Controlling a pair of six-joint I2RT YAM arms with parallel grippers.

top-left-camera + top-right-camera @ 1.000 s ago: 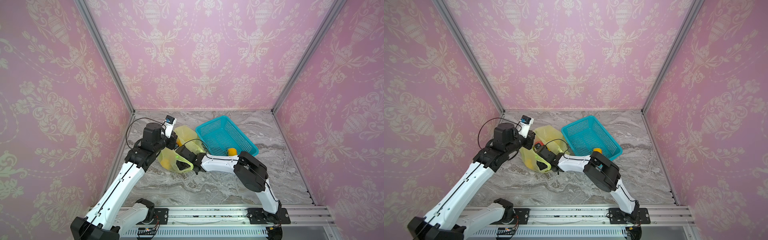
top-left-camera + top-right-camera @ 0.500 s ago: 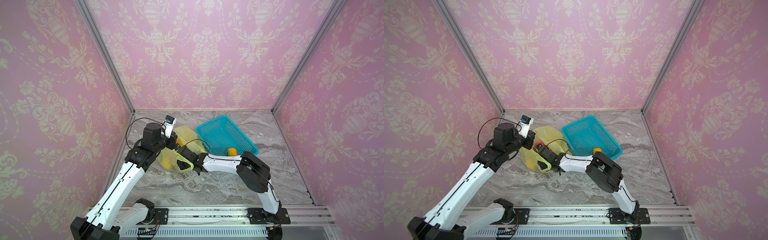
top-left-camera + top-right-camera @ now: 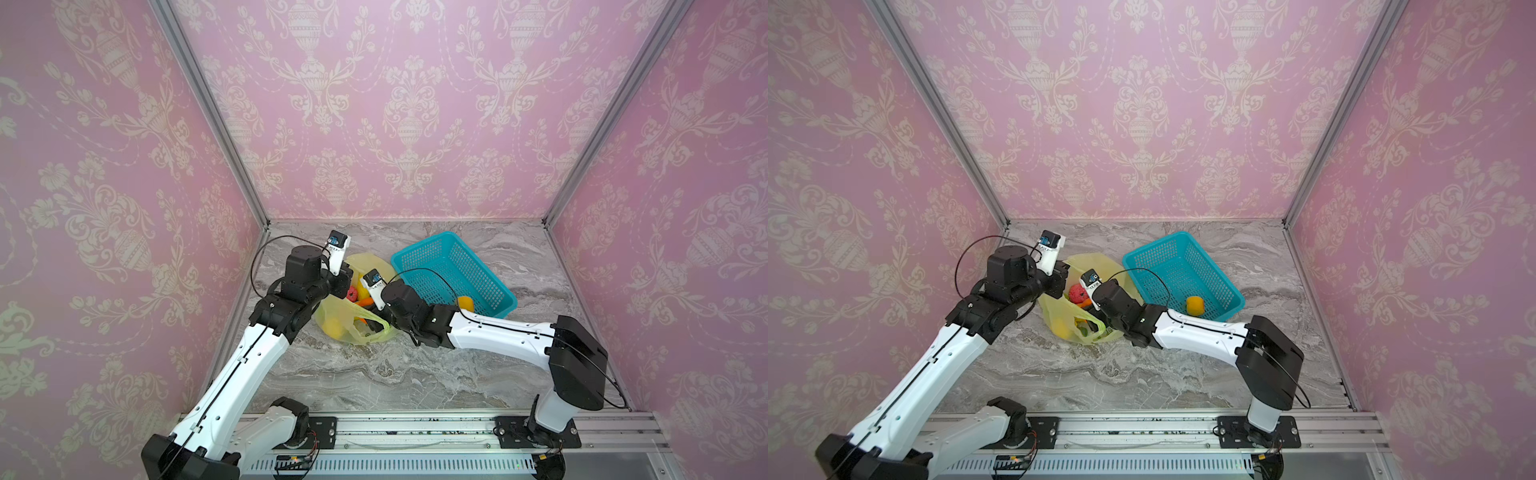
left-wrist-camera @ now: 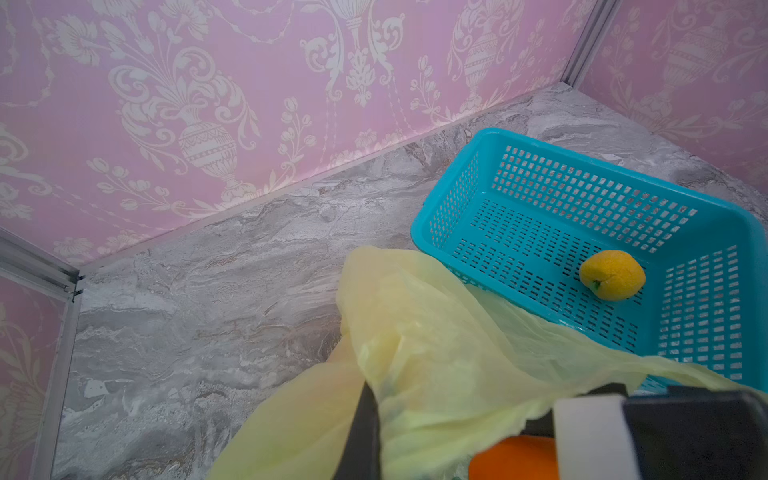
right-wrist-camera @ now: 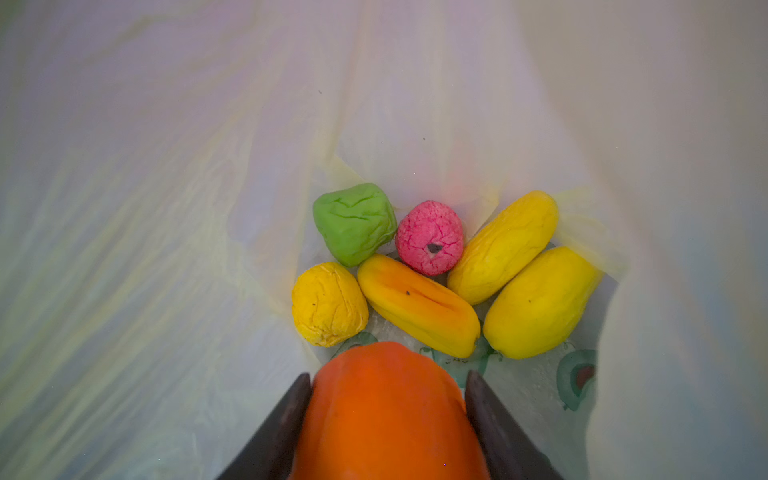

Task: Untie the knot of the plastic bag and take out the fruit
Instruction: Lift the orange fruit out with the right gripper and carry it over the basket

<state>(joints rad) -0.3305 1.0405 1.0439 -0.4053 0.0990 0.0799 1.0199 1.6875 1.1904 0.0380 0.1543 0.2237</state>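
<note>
Your right gripper [image 5: 388,376] just narrowing, now clamping orange fruit [image 5: 386,419] at frame bottom; left gripper [image 4: 368,415] pinching bag [image 4: 436,332]; you're nearing lift-out.

Teal mesh basket [image 3: 469,266] on grey (perhaps marble) tabletop [image 3: 374,374]

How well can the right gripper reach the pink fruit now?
Probably not yet: the right gripper is shut on the orange fruit. The pink fruit lies uncovered just beyond, inside the bag.
</note>
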